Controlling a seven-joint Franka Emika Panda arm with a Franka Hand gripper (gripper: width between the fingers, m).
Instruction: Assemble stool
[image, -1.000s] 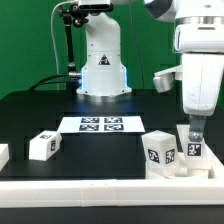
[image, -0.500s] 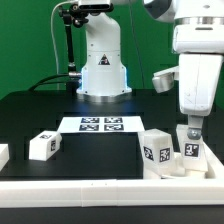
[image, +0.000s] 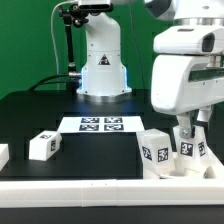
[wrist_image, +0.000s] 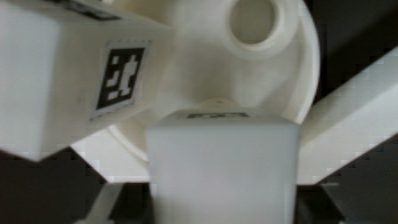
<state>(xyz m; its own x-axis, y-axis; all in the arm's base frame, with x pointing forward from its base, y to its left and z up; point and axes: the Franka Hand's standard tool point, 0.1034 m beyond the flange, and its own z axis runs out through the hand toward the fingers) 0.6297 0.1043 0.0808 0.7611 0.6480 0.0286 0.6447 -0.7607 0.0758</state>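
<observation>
Here, the fingers clasp an upright leg over the seat.

- Seat: thick white round disc, flat on the counter directly under the pincer. One round socket hole shows.
- Gripped leg: chunky white tagged block, upright between the pincer's fingers, over the seat.
- Second leg: tagged block, upright on the seat, just beside the pincer.
- Third leg: tagged block on the counter, well apart from the pincer.
</observation>
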